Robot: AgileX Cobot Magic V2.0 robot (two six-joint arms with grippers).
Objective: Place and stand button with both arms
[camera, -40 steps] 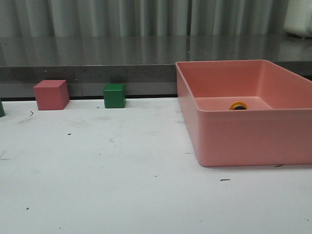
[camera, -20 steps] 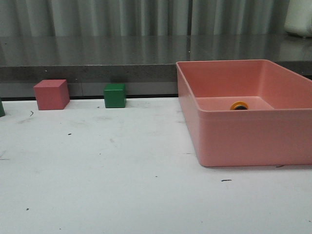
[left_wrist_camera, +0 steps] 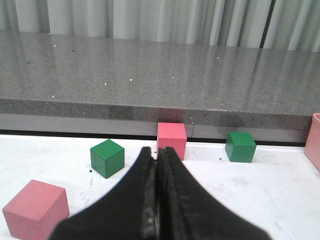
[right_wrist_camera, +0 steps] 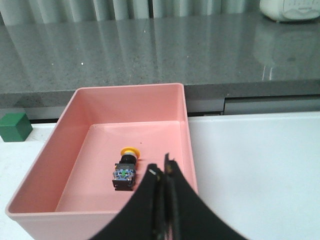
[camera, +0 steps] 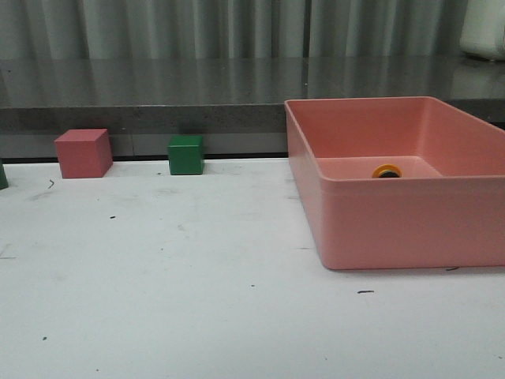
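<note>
At the far left edge of the front view a sliver of a dark green block [camera: 2, 175] peeks in, and just right of it a pink cube [camera: 82, 153] sits against the back edge of the white table [camera: 197, 300], with a green cube [camera: 185, 155] a little further right, also along the back edge below the grey stone ledge [camera: 158, 91]. From those cubes forward the table surface runs bare and wide, marked only by small dark specks, until it meets the left wall of the pink bin [camera: 379, 225], which fills the right side and runs past the right edge of the picture. The button [camera: 387, 171] lies inside the bin toward its far end; only its yellow cap shows over the near wall in the front view. The right wrist view shows the button [right_wrist_camera: 126, 169] lying on its side on the bin floor, yellow cap pointing to the far wall, black body and clear base toward the camera, free of all four walls. The left gripper [left_wrist_camera: 156, 200] has its fingers pressed together with nothing between them, above the table near the cubes. The right gripper [right_wrist_camera: 162, 200] is likewise closed and empty, above the bin's near right corner, apart from the button.
</note>
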